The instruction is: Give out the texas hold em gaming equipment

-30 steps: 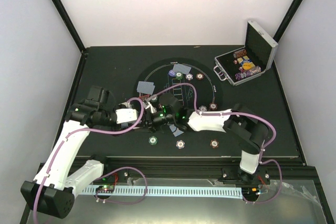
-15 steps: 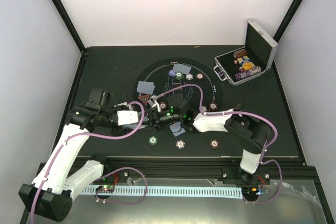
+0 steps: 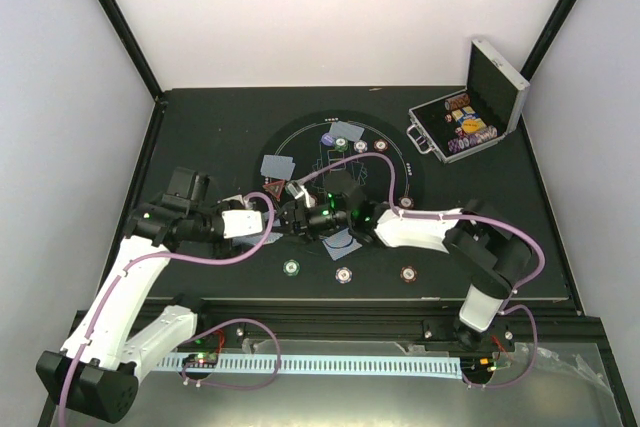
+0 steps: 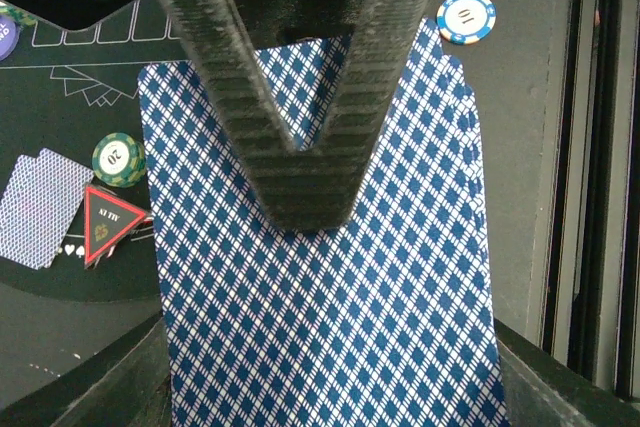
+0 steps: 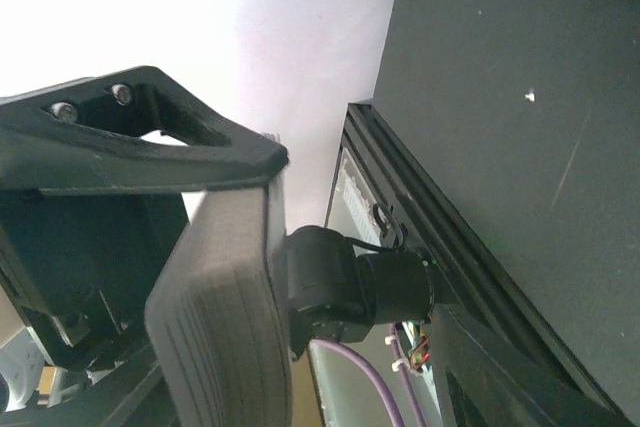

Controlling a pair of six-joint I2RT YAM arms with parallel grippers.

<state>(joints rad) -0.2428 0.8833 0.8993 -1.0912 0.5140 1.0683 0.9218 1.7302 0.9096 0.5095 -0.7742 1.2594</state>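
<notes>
Top view: left gripper (image 3: 296, 219) and right gripper (image 3: 320, 215) are sitting tip to tip over the round black mat (image 3: 303, 139). It's too dark and crowded there to read either jaw state or what's lying between them. One card (image 3: 343, 241) is lying just under the right gripper's wrist. A row of three chips (image 3: 344, 274) is sitting on the near side of both tools, apart from them. A card pair (image 3: 279, 164) is lying face down beyond the left gripper. A silver case (image 3: 470, 117) is standing open far beyond the right arm, with chips inside.

Left wrist: the left gripper is held wide around the deck of cards. A finger of the right gripper is making a V on the deck of cards (image 4: 330, 327). The deck is showing blue diamond backs and fanning slightly along its right edge. A blue-white chip (image 4: 467, 17) marked 10 is lying ahead and right of the V's tip, just off the deck's corner. A green chip (image 4: 119, 158) marked 20 and the red triangle marker (image 4: 108, 222) are lying left of the deck, just beside each other. The card pair is lying farther left.

Right wrist: the camera is pointing sideways along the table (image 5: 480, 97) toward the wall (image 5: 300, 27) and the edge rail (image 5: 400, 197). Only the deck's edge and a finger (image 5: 215, 317) of the left gripper are showing clearly, so I can't tell the right gripper's opening or whether it's gripping anything.
</notes>
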